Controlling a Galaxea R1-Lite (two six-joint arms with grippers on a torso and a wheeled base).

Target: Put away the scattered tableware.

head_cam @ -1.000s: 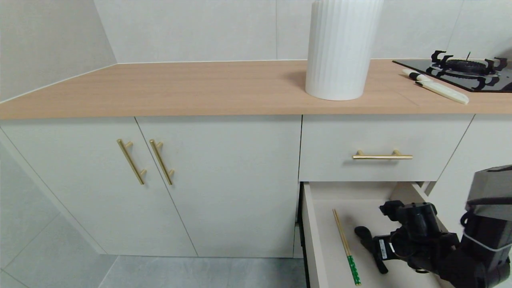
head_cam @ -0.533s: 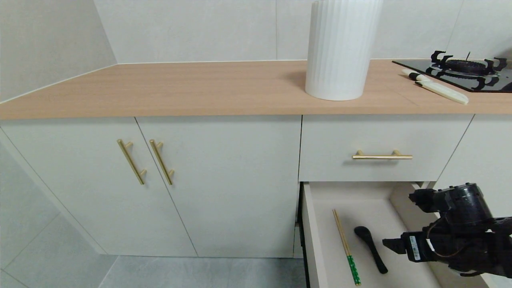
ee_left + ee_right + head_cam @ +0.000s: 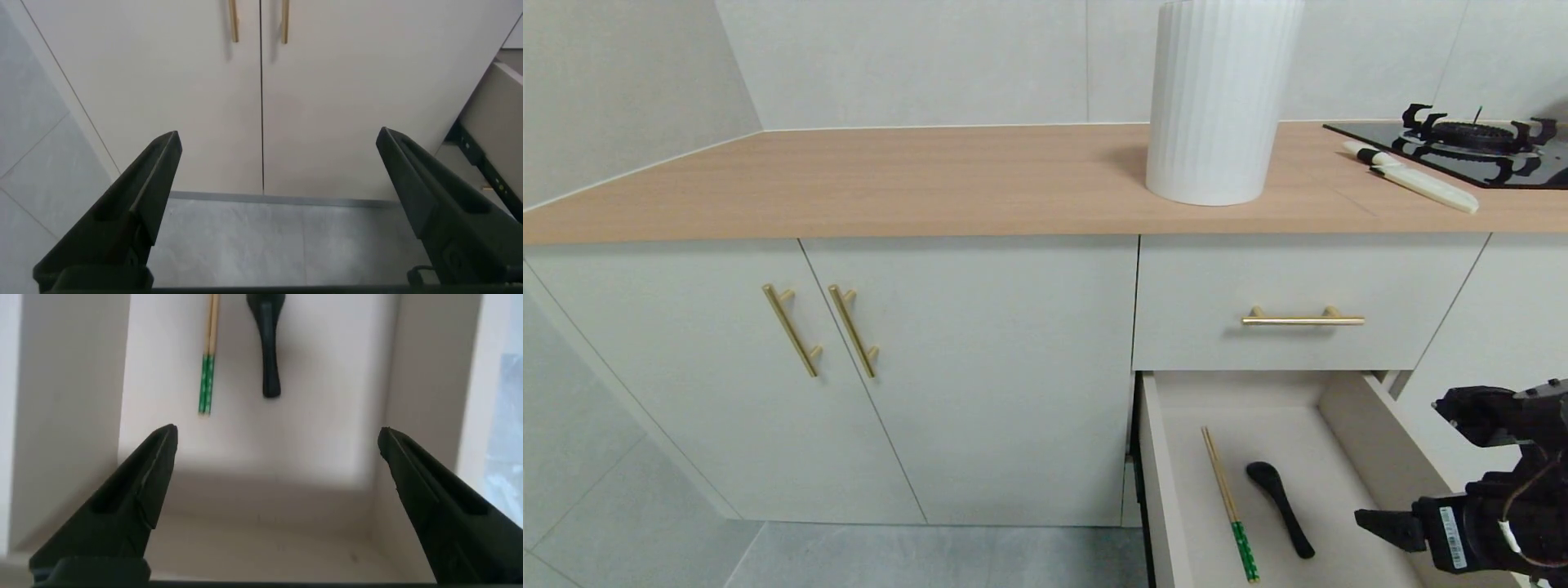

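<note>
Head view has the lower drawer (image 3: pixel 1162 474) pulled open under the table (image 3: pixel 890 180), and inside it lie a pair of chopsticks (image 3: pixel 1230 506) with green tips and, just right of them and apart, a black spoon (image 3: pixel 1281 508). The right pincer (image 3: pixel 1409 461) hangs over the drawer's right wall with its jaws spread wide and nothing between them. The left pincer (image 3: pixel 278 220) is also wide open and empty, low in front of the 2 cabinet doors (image 3: pixel 261 82). Putting those 2 items away looks done. What is left appears to be the white knife (image 3: pixel 1417 181), lying on the table's far right beside the gas hob (image 3: pixel 1474 143), well apart from the white ribbed container (image 3: pixel 1217 98). The next move probably calls for raising the right arm to table height, lining the jaws across the knife's handle at its far end, gripping there instead of on the blade, and carrying it down to the drawer; after that the drawer needs pushing shut.
</note>
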